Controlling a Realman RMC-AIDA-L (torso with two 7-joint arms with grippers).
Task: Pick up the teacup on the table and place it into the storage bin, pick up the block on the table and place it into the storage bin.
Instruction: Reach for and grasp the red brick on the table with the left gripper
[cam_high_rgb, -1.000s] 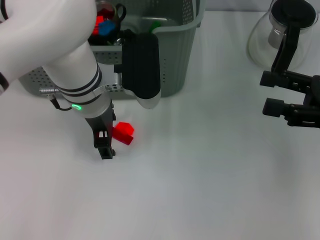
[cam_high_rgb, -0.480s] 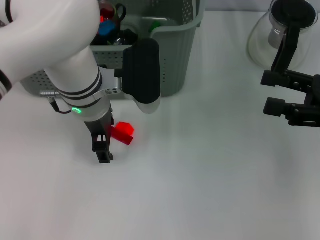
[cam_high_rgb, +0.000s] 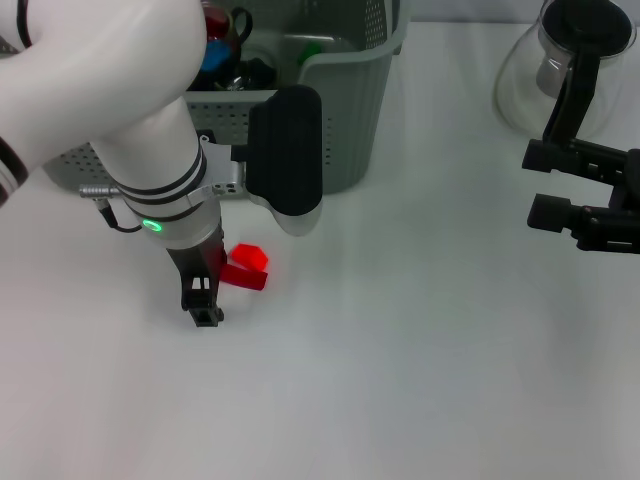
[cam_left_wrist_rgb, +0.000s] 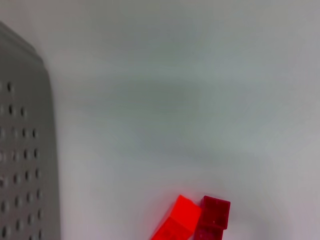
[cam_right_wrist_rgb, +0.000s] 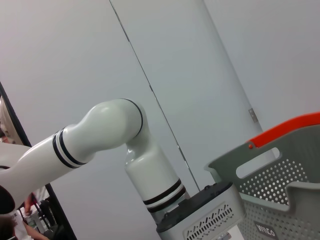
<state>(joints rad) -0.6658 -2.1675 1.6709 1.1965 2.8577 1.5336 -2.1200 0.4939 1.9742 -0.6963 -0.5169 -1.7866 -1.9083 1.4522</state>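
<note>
The red block (cam_high_rgb: 248, 266) lies on the white table just in front of the storage bin (cam_high_rgb: 345, 110), a grey-green perforated basket at the back. My left gripper (cam_high_rgb: 218, 288) points down at the block and is open. One black finger (cam_high_rgb: 203, 300) stands at the block's front left, and the wrist hides the other. The left wrist view shows the block (cam_left_wrist_rgb: 189, 223) low down and the bin wall (cam_left_wrist_rgb: 25, 165) beside it. A teacup with a dark handle (cam_high_rgb: 234, 22) sits inside the bin among red and blue pieces. My right gripper (cam_high_rgb: 545, 186) is parked at the far right, open and holding nothing.
A glass teapot (cam_high_rgb: 560, 70) with a black lid stands at the back right, behind the right gripper. The left arm's black wrist housing (cam_high_rgb: 285, 150) hangs in front of the bin's wall. White table spreads across the middle and front.
The left gripper has shifted slightly to the left and toward the table's front beside the block. The block has turned slightly, and the right arm has not moved.
</note>
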